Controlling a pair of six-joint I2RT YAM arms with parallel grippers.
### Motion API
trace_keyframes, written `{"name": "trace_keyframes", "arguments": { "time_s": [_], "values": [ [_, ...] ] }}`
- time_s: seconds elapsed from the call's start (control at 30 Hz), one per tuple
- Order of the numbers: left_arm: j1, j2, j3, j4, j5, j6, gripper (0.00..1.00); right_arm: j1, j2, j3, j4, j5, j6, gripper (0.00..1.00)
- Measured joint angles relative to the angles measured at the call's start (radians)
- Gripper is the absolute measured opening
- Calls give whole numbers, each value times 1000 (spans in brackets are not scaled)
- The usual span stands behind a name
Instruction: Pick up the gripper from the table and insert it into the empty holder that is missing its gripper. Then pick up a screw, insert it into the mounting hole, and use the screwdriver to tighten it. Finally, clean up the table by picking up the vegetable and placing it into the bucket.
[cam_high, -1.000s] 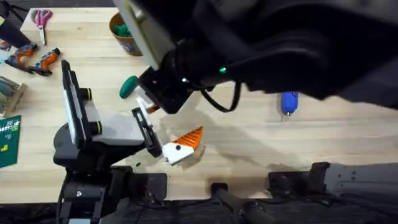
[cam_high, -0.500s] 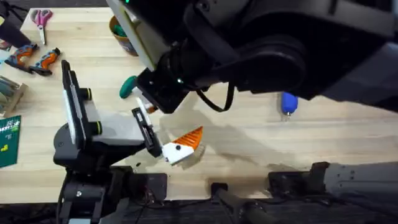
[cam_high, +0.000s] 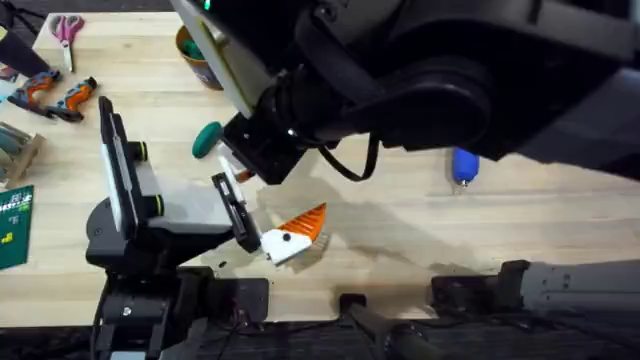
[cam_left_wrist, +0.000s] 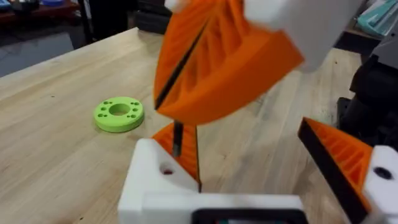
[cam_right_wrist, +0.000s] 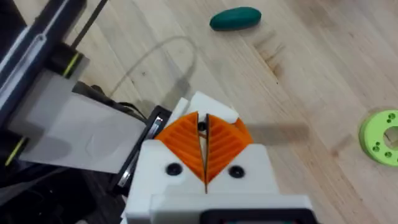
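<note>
Nearest the bases, the left gripper (cam_left_wrist: 261, 168) stands with its two fingers apart: each carries an orange wedge. The single loose gripper (cam_left_wrist: 185, 152) sits against the holder, a black screw pinched between the right gripper (cam_right_wrist: 203, 149) pads (pressed tight together). Beyond lie one lime-green disc (cam_left_wrist: 118, 114) and one vegetable (cam_high: 207, 138) on the table, with one screwdriver (cam_high: 465, 165) well off to the right. Farthest are one bucket (cam_high: 186, 46) and one pair of scissors (cam_high: 67, 29).
</note>
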Motion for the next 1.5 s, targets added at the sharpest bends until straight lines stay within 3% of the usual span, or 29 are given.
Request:
{"name": "trace_keyframes", "arguments": {
  "time_s": [1.5],
  "values": [
    [0,0,0,0,0,0,986,-14,39,0,12,0,-3,7]
  ]
}}
